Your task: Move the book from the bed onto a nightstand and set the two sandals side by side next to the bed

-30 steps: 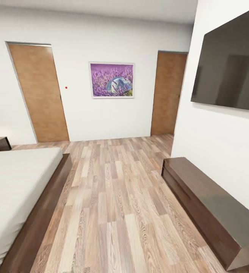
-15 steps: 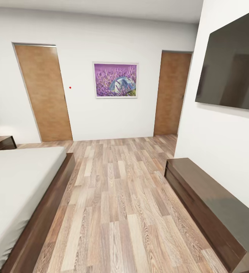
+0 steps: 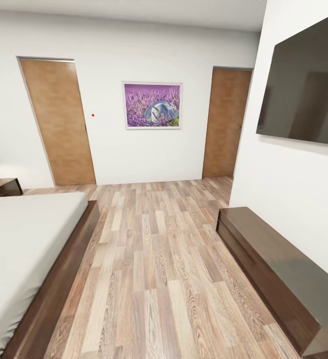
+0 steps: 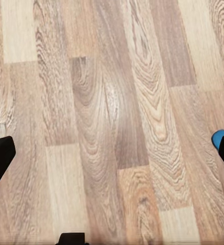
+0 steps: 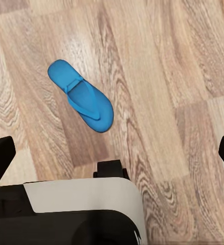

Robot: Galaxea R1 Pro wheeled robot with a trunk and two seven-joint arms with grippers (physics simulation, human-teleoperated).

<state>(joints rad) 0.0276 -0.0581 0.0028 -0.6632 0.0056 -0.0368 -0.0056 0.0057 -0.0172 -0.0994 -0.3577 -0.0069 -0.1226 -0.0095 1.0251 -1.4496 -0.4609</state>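
Facing the bedroom w/ bed (image 3: 19, 239) at left and nightstand (image 3: 1, 187) beyond it. Blue sandal (image 5: 81, 103) lies on floor (image 5: 158, 76) under right gripper (image 5: 112, 153), long axis diagonal; right arm nearer. Left gripper (image 4: 112, 158) sees a blue tip (image 4: 221, 137). Both grippers wide open, empty.

bed (image 3: 19, 239) left, bench (image 3: 278, 269) right, sandal (image 5: 81, 102) on floor (image 3: 154, 259)

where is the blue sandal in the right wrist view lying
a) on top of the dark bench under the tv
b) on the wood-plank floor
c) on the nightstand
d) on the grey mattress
b, the sandal lies flat on the bare wood-plank floor, with planks showing all around it.
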